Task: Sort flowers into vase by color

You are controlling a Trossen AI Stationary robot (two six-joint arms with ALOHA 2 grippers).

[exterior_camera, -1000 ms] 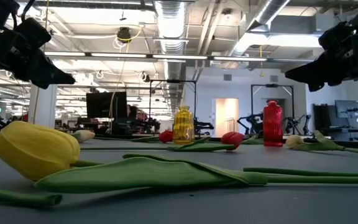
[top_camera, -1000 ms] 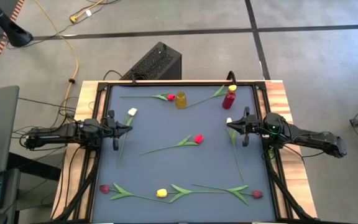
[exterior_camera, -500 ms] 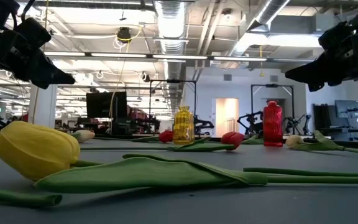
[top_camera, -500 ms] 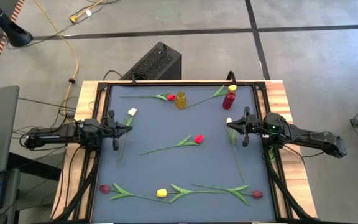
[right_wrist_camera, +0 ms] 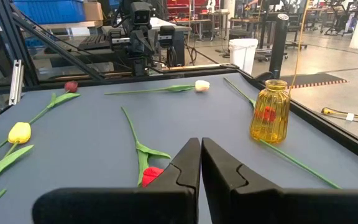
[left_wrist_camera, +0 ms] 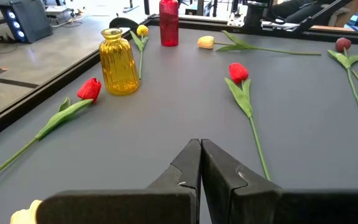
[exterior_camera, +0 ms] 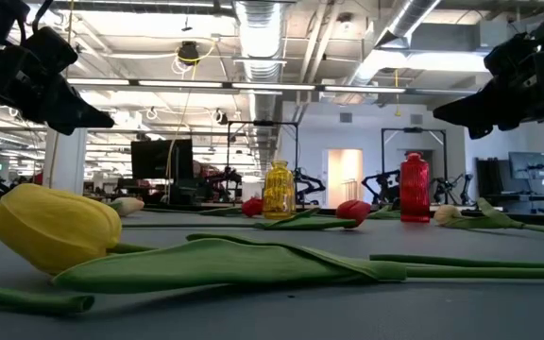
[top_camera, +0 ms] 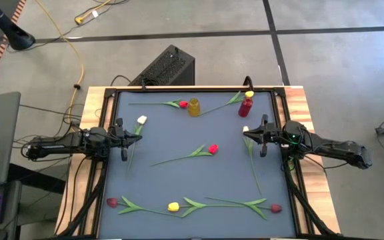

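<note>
no sorting done yet: flowers lie scattered on the desk [top_camera: 179, 187], e.g. red tulip [top_camera: 213, 149] mid-desk. yellow vase [top_camera: 194, 107] and red vase [top_camera: 246, 107] stand empty at the far edge. left end effector [top_camera: 137, 138] and right end effector [top_camera: 246, 135] hover at the sides, fingers together, holding nothing. next, likely: open, descend on a stem.

Two vases [top_camera: 193, 107] at table's [top_camera: 179, 183] far edge, flowers [top_camera: 212, 149] scattered around
</note>
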